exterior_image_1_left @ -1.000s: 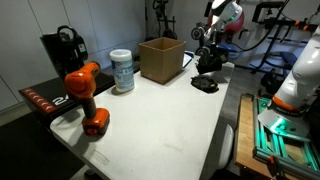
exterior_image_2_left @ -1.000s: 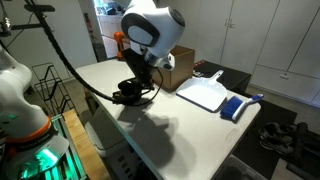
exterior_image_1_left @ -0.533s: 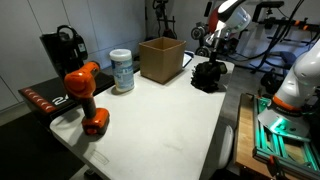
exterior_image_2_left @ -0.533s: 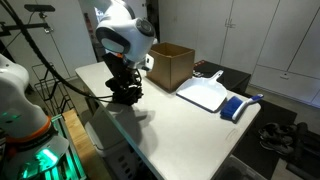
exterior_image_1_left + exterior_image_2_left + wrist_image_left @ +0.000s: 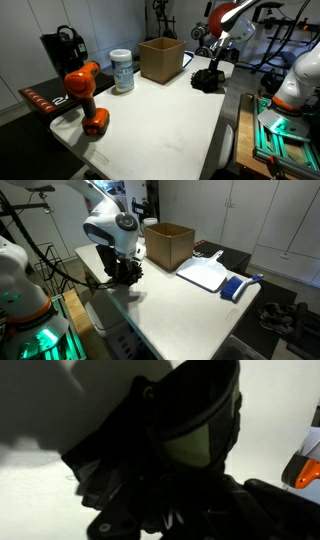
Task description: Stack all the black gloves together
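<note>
A heap of black gloves lies at the table's far edge beside the cardboard box; it also shows in an exterior view. My gripper is right on top of the heap, also in an exterior view, and a black glove hangs from it down onto the pile. In the wrist view the black glove fills the middle of the frame, with its olive-green lining showing at the cuff. My fingers are lost in the dark mass.
A cardboard box stands next to the gloves. A white canister, an orange drill and a black machine stand along one side. A white dustpan and a blue item lie beyond the box.
My gripper came down with a black glove onto the glove lying on the table, and the arm swung over. The heap now stands taller than before.
</note>
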### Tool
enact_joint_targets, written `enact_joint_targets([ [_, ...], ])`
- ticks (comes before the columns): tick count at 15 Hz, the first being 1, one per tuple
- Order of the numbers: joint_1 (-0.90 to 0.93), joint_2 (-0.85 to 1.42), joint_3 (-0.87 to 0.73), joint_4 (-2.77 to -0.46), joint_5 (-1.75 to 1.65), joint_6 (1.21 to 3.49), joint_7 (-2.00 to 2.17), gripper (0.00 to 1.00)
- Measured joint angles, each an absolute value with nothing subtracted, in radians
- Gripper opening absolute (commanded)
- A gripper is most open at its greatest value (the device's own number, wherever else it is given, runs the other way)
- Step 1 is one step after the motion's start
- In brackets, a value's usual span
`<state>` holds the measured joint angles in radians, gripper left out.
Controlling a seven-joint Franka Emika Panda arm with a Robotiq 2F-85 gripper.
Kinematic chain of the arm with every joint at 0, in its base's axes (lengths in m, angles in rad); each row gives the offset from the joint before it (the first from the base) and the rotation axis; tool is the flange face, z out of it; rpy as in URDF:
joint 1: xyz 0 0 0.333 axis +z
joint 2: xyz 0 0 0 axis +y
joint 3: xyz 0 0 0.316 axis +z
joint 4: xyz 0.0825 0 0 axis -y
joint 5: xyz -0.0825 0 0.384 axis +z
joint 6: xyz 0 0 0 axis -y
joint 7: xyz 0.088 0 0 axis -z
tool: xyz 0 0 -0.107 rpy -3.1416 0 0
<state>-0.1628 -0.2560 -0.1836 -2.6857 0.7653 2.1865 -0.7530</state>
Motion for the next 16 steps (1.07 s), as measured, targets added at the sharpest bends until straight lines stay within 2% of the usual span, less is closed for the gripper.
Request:
enact_joint_targets([
  [2,-0.161,-0.250,-0.177,-2.707,0.758,2.251,-0.716,0.38],
  [10,-0.134,-0.248,-0.144,-2.719,0.621,2.355,-0.570,0.96],
  [11,-0.133,-0.250,-0.137,-2.720,0.574,2.358,-0.532,0.99],
  [16,-0.133,-0.281,-0.112,-2.719,0.306,2.361,-0.288,1.00],
])
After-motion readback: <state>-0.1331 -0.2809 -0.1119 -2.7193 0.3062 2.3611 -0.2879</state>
